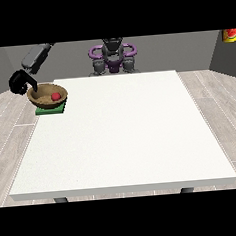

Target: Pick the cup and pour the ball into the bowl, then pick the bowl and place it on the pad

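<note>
My bowl [48, 96] is the thing to steer by here: a brown, wooden-looking dish sitting on the green pad [50, 109] at the far corner of the white table [121, 140], on the view's left. The pad shows as a thin green slab peeking out below and to the front of the bowl, so the bowl is set on top of it and covers most of it. Inside the bowl lies the red ball [55, 96], resting toward the side of the bowl that faces the middle of the table. My hand at the view's left [21, 81] is just beside the bowl, at its outer, upper edge, past the table's side; a dark finger reaches down to the bowl's rim and appears to touch it, but I cannot tell whether my fingers are wrapped over that rim or lying slack against it. My grey forearm [36, 55] slopes up and away from the bowl toward my torso [113, 57], which stands behind the table's far edge, well apart from the bowl. Far from the bowl, at the view's upper right corner, the red and yellow cup [230, 35] is up in the air.
</note>
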{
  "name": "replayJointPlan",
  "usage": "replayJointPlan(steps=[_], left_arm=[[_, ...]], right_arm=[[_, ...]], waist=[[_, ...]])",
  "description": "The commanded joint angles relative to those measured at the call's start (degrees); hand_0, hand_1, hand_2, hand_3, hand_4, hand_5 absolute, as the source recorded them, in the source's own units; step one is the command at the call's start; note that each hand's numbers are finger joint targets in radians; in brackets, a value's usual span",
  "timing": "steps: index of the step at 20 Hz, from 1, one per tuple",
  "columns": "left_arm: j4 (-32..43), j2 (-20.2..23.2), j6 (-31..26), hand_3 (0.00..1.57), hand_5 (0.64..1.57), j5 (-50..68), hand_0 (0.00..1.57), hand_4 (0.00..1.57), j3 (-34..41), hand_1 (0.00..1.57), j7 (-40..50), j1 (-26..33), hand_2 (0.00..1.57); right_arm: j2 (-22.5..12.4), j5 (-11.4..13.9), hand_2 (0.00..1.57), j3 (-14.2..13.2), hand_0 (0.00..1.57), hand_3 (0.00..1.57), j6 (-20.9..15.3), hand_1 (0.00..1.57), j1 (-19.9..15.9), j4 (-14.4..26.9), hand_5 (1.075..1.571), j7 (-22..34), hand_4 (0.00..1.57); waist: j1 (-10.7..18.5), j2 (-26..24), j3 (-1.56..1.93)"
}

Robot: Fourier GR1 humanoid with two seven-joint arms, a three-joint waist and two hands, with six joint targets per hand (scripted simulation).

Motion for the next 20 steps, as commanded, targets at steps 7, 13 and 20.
replayJointPlan(steps=[7, 13, 20], left_arm=[[1.35, 2.02, 0.95, 0.0, 1.565, -0.12, 0.0, 1.19, -0.3, 0.0, -1.11, -0.85, 0.0], [3.22, 3.18, -0.8, 0.0, 1.567, 0.66, 0.0, 1.19, 0.62, 0.0, -4.33, 0.01, 0.0], [1.0, 0.8, -0.2, 0.0, 1.569, 0.67, 0.0, 1.21, -2.25, 0.0, -2.02, 0.72, 0.0]], right_arm=[[6.56, -1.49, 1.4, -1.0, 1.46, 0.76, -6.32, 1.46, -2.79, 0.24, 1.532, -3.5, 0.0], [-1.06, 0.15, 1.32, -0.65, 1.15, 1.0, -4.7, 1.15, -4.54, 0.71, 1.532, -2.91, 0.19], [2.62, 4.02, 0.0, 4.83, 0.0, 0.0, -2.77, 0.0, -4.29, 2.41, 1.407, -0.24, 0.0]], waist=[[0.12, 1.4, 0.05], [0.77, 4.13, 0.03], [2.09, 0.61, 0.05]])
